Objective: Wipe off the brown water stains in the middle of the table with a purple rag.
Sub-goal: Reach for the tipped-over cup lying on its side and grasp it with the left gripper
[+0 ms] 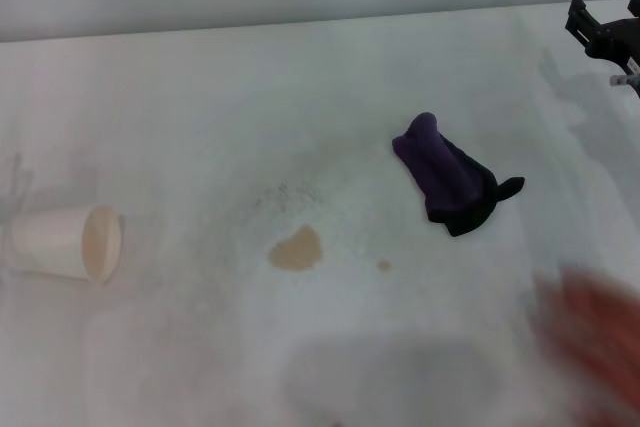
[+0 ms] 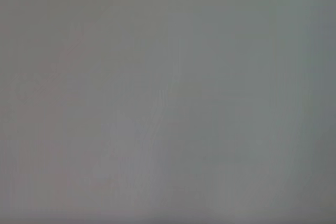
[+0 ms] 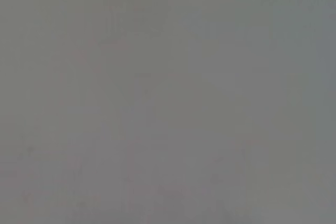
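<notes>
Here the purple rag [image 1: 452,177] lies on the white table [image 1: 200,117], right of the middle and closer to the right edge than to the left one. It is a lumpy, long bundle. Its long axis runs on a diagonal: the rounded purple end points toward the far edge, and the blackish end points toward the near right corner, with a small black tip sticking out to the right. No gripper touches the rag.

The brown water stains [image 1: 296,248] are near the middle of the table, to the left of the rag and nearer to the front edge. The big tan blotch is apart from the rag, and the tiny brown dot sits between the blotch and the rag's dark end, just to the right of the blotch. A faint grey speckled smudge [image 1: 288,194] is just behind the blotch.

A white paper cup [image 1: 66,242] lies on its side near the left edge, with its open mouth turned to the right. No label or writing can be read on anything.

The right gripper [image 1: 608,35] shows at the far right corner, well apart from the rag; its jaws stand open. Both wrist views show only plain grey.
</notes>
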Controlling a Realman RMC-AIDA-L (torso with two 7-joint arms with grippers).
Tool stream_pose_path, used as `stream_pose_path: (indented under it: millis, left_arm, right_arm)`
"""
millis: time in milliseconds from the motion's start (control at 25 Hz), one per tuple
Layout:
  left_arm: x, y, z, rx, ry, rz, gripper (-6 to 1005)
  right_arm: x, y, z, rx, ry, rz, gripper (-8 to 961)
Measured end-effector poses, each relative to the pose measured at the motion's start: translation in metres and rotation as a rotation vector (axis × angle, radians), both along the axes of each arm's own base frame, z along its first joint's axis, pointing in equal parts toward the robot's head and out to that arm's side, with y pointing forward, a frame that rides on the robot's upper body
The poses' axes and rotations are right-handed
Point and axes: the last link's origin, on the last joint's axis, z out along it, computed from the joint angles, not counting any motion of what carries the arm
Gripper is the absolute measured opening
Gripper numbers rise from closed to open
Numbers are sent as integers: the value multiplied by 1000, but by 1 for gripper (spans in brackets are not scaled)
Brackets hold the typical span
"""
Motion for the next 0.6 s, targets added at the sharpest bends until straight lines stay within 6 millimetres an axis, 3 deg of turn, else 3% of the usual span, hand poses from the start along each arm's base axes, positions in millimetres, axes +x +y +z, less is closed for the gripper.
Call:
stream_pose_path:
  millis: [600]
  left_arm:
    - [-7, -35, 9, 118, -166, -14, 893]
  right_arm:
    - [7, -4, -5, -23, 7, -47, 838]
